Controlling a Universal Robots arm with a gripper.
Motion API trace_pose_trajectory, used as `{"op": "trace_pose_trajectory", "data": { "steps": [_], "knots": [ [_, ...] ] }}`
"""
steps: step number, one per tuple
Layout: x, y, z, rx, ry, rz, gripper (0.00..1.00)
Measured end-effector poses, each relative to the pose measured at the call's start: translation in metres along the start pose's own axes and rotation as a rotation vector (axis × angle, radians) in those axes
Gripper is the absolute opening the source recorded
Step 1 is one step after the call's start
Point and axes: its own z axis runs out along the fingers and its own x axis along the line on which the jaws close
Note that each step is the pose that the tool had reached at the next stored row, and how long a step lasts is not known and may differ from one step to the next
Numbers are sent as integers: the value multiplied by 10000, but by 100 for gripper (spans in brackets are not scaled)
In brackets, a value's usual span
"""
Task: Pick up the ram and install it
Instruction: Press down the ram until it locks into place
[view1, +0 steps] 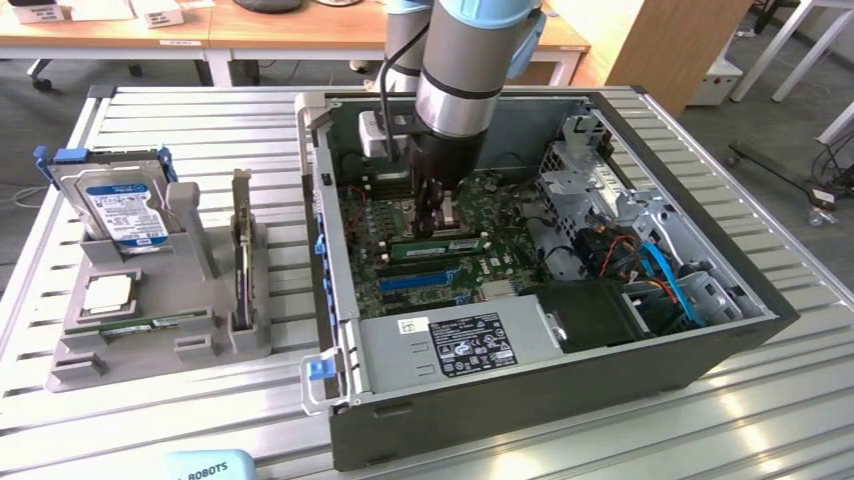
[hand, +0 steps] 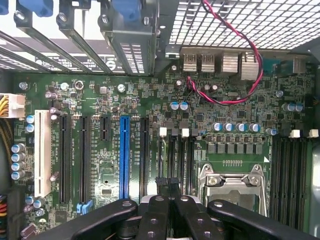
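Nearest the exterior camera, inside the open case, sits a grey power supply with a black-and-white label. Just behind it come the blue card slots on the green board.

Past those lies the ram: a long, narrow green stick with a pale label. It runs across the board in the slot area beside the processor socket.

The gripper comes straight down onto it from above. In the wrist view the black fingers are drawn tight together, their tips at the memory slots. They do not pinch the stick; whether they rest on its top edge I cannot tell.

On the exterior view's right, blue and red cables and the metal drive cage crowd the case, well clear of the arm. A red-and-black wire loops over the board near the rear ports.

Well apart, on the exterior view's left, a grey tray holds:
- a second green stick lying flat
- a square silver chip
- further back, a blue-labelled drive standing upright

Case and tray both stand on a slatted metal table. Wooden desks are beyond it.
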Motion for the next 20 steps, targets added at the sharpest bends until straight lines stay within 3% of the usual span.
{"op": "trace_pose_trajectory", "data": {
  "steps": [20],
  "knots": [
    [2, -2, 57, 0, -2, 0, 10]
  ]
}}
